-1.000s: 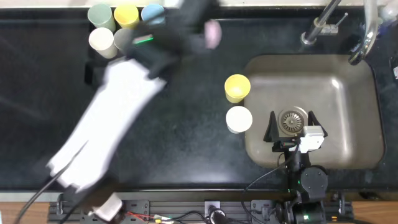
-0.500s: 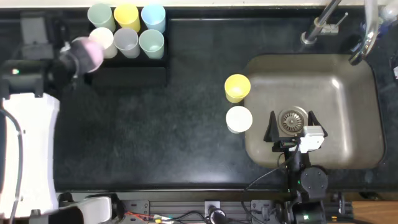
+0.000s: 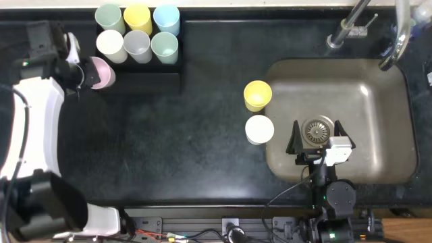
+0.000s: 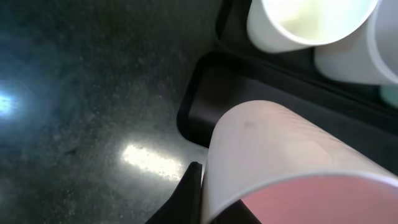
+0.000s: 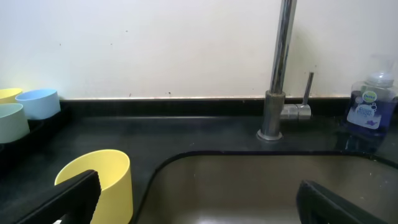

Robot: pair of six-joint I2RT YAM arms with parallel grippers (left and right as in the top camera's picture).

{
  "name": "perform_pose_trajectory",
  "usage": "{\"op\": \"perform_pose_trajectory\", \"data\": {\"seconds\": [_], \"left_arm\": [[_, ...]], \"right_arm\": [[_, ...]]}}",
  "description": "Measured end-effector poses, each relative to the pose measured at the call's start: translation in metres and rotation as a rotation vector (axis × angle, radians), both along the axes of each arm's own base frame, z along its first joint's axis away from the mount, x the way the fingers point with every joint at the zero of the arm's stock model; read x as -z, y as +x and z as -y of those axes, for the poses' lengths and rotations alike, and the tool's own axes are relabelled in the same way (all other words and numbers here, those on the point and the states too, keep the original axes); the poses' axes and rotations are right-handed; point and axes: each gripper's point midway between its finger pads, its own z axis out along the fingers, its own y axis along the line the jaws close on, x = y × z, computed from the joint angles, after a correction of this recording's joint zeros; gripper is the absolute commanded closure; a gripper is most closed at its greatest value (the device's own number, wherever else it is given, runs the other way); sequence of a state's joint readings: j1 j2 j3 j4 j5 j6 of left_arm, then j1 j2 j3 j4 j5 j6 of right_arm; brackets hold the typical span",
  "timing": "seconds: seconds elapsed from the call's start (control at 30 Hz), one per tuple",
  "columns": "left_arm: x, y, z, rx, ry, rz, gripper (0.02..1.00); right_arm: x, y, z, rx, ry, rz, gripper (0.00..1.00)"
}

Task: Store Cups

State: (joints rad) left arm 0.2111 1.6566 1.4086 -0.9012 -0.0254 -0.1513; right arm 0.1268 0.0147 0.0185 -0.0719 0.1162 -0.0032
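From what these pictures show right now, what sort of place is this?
Probably a kitchen counter: a metal sink set into a dark worktop, a tap behind it with a soap bottle nearby, and cups in a black tray.

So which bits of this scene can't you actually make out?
Left wrist view: the pink cup hides much of the black tray behind it.
Right wrist view: the tap is cut off by the upper edge; the soap bottle is clipped by the side edge.
Top view: the left arm covers part of the pink cup.
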Motion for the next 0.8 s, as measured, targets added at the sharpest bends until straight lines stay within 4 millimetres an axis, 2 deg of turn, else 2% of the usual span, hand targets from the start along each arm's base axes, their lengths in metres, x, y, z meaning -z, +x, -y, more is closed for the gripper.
{"op": "perform_pose_trajectory", "data": {"seconds": [0.4, 0.57, 0.8], "left_arm": [[0.044, 0.011, -0.001, 0.025, -0.016, -0.086, 0.982], [0.046, 0.015, -0.002, 0.026, -0.013, -0.073, 0.978], [0.045, 0.016, -0.002, 0.029, -0.011, -0.069, 0.831]], "right_arm": [[0.000, 0.000, 0.000, 0.000, 0.000, 0.000, 0.003], [0.000, 0.000, 0.000, 0.000, 0.000, 0.000, 0.005], [0.000, 0.000, 0.000, 0.000, 0.000, 0.000, 0.001]]}}
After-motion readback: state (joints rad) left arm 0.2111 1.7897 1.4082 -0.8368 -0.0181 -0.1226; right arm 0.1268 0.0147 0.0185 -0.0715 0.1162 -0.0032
